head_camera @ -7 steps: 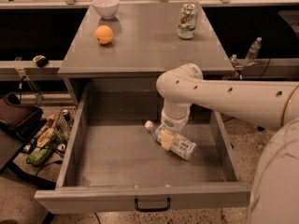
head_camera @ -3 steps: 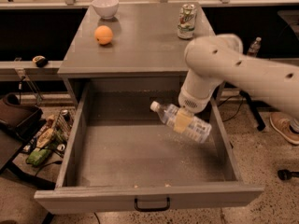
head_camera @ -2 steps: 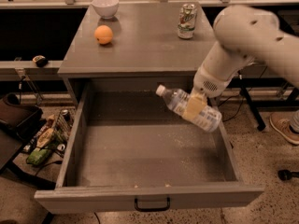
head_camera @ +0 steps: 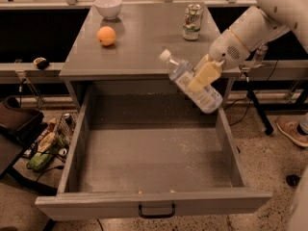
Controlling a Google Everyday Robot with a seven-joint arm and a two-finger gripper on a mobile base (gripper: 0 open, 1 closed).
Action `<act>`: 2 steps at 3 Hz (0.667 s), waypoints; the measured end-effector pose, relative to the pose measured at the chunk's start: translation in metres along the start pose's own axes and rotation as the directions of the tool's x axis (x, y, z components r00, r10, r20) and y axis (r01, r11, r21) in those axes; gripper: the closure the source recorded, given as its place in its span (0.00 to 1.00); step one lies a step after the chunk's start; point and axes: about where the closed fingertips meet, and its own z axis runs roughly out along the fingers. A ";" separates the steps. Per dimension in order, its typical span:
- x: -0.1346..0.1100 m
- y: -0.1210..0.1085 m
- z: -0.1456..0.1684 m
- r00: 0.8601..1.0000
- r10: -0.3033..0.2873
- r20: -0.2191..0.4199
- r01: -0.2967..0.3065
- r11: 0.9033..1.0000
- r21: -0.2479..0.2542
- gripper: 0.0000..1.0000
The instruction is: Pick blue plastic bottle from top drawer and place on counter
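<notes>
You have the drawer [head_camera: 77, 143] pulled wide open across the lower half of the view, with nothing lying on its floor. Above it the counter [head_camera: 144, 47] runs toward 12 o'clock. The arm [head_camera: 250, 25] comes in from 2 o'clock.

The bottle [head_camera: 210, 98] hangs in the air over the drawer's back right corner, level with the counter's front edge. It is tilted, cap toward 10 o'clock and base toward 4 o'clock. The gripper [head_camera: 202, 76] has its jaws clamped across the bottle's middle, on the label.

Expect the bottle to be light, with thin walls that give under pressure and a smooth skin that could slip or swivel in the grip. A hold at mid-body, where you have it now, looks soundest. The tilt suggests you should right it before setting it down.

On the counter, the can [head_camera: 192, 21] stands at 1 o'clock, the bowl [head_camera: 108, 6] at 11 o'clock, and the orange [head_camera: 106, 35] just in front of the bowl.

The bottle's pale label and the can's green-and-white print cannot be read.
</notes>
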 end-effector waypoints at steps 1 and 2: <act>-0.048 -0.018 -0.022 0.981 0.036 0.192 -0.030 0.999 -0.035 1.00; -0.082 -0.016 -0.054 0.954 -0.007 0.298 0.010 1.000 -0.009 1.00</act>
